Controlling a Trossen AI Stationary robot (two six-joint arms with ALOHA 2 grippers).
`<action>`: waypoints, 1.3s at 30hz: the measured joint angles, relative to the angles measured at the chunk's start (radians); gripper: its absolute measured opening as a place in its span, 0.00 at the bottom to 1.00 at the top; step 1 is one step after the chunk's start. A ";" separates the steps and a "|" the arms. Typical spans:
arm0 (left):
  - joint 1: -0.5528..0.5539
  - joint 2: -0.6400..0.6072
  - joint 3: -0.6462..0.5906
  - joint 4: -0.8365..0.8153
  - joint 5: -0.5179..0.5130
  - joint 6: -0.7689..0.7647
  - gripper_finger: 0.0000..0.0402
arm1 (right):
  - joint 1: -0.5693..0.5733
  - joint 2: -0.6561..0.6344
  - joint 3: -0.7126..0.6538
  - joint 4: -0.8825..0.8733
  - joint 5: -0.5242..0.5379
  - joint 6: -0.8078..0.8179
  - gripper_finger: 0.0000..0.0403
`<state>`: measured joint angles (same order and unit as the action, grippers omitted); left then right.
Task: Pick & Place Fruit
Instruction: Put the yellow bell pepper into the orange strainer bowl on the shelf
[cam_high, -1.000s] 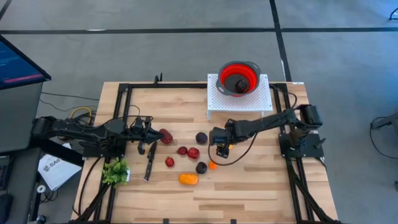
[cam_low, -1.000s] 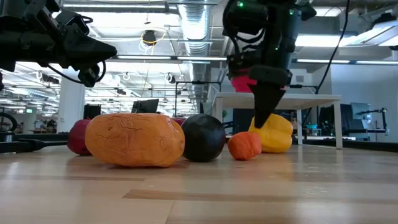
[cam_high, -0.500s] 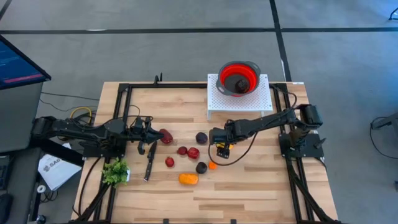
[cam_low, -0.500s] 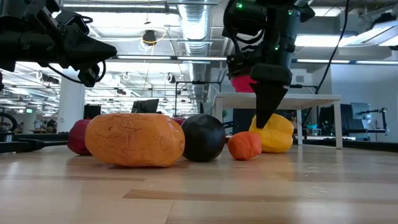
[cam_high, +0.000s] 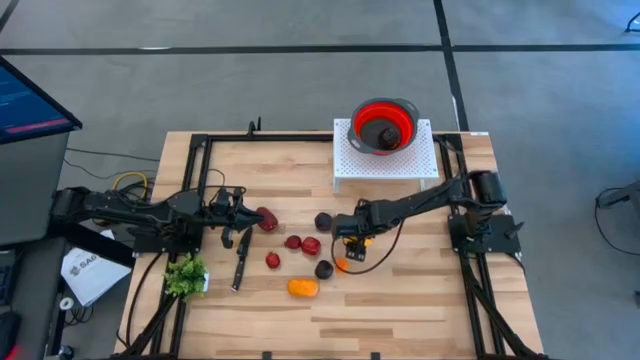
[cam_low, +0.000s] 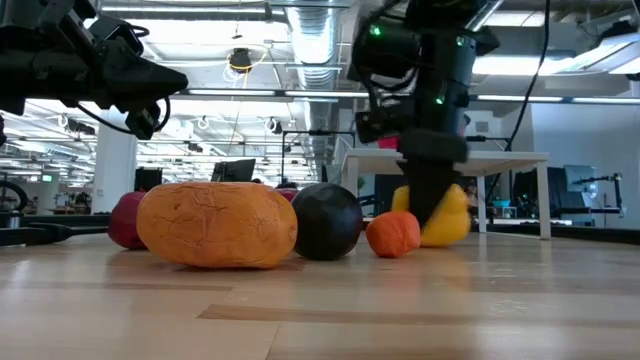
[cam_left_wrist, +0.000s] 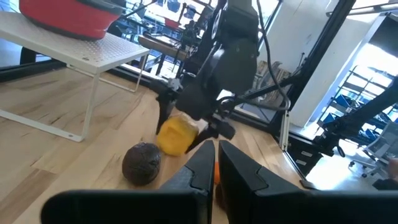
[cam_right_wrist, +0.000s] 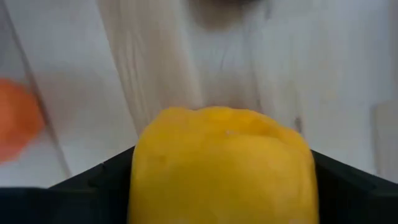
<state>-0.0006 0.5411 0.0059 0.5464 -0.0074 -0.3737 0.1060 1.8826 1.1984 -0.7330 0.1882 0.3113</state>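
Ten or so fruit pieces are out, so front edge first. Nearest the front of the table (cam_high: 400, 310) lies the big orange piece (cam_high: 302, 287), on its side on the wood. Just behind it sit a dark purple piece (cam_high: 324, 269) and the small orange piece (cam_high: 342, 265), near each other.

Now my right gripper (cam_high: 352, 243): it is down at table height just beyond the small orange piece, and the yellow piece (cam_right_wrist: 217, 162) sits on the wood between its fingers (cam_right_wrist: 93, 186). The jaws stand apart, one along each flank of the yellow piece, close against it. I cannot tell whether they are pressing on it.

Off to the left, three red pieces (cam_high: 293, 242) lie in a loose cluster mid-table. The black-handled knife (cam_high: 241, 262) and the leafy green bunch (cam_high: 185, 275) lie near the left frame.

A little farther back, a second dark purple piece (cam_high: 324, 221) rests alone. My left gripper (cam_high: 245, 213) waits above the wood with its fingers pressed together and holds nothing. Another red piece (cam_high: 266, 218) lies just beside its tip.

Farthest back, on the white stand (cam_high: 350, 165), the red bowl (cam_high: 384, 125) holds one dark piece (cam_high: 386, 133).
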 joint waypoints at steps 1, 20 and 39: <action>0.000 0.001 0.000 0.000 0.000 0.000 0.04 | -0.001 -0.001 0.004 -0.008 -0.006 0.001 0.80; 0.000 0.032 0.000 0.003 0.000 -0.001 0.04 | 0.185 -0.224 -0.166 0.460 0.524 0.053 0.75; 0.000 0.043 0.000 0.018 0.000 -0.001 0.04 | -0.298 -0.708 -0.412 1.206 0.567 -0.550 0.75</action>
<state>-0.0006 0.5838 0.0059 0.5640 -0.0074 -0.3744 -0.1918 1.1744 0.7867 0.4727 0.7557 -0.2386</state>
